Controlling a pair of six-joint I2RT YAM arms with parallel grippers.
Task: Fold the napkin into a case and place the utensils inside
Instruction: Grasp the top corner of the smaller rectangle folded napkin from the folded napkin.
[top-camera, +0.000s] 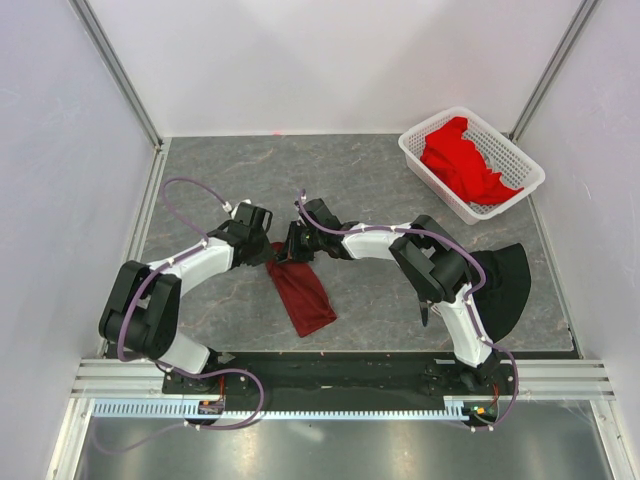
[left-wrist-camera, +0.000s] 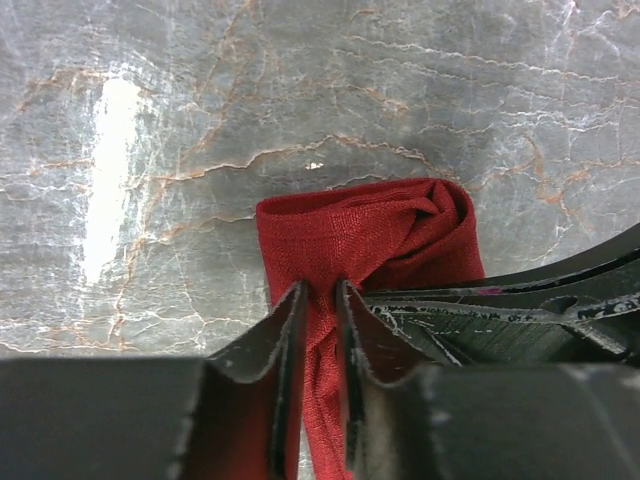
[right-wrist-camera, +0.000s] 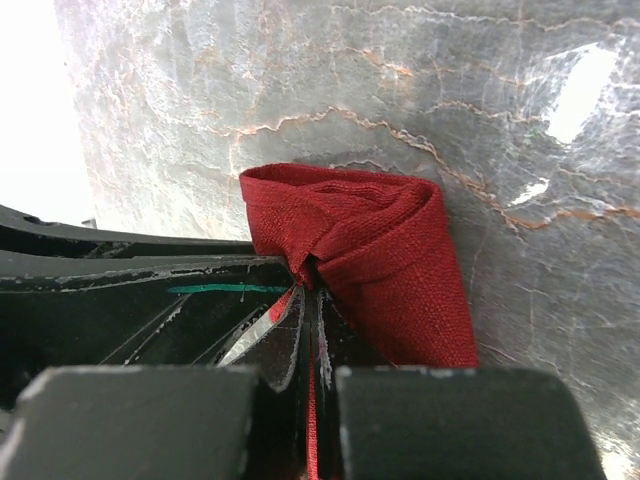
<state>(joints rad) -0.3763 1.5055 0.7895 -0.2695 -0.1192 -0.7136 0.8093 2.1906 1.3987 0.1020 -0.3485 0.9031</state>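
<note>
Containers first: 1 white lattice basket (top-camera: 430, 185), well away from my right gripper (top-camera: 296, 246), out past it and off to its right at the far corner of the table (top-camera: 370, 180). It holds a bright red cloth (top-camera: 462, 160), bunched and heaped above the rim. A black cloth (top-camera: 505, 285) lies flat beside my right arm, behind that gripper and well apart from it. The napkin (top-camera: 302, 292) is right at both grippers: dark maroon, folded to a narrow strip, running from the fingertips back toward my bases at a slant and lying on the table. Left gripper (top-camera: 268, 250) is clenched on the strip's far end; the left wrist view shows cloth pinched between my 2 fingertips (left-wrist-camera: 316, 300), with the napkin (left-wrist-camera: 370, 235) bulging just ahead of them as a rounded, rolled-over fold of several layers. Right gripper (right-wrist-camera: 305, 300) is also clamped on the same end, fingers nearly together with a thin edge of cloth between; the napkin (right-wrist-camera: 390, 260) loops forward and to the right of it. The 2 grippers meet almost tip to tip. Weave is plain and visible, with no pattern.
</note>
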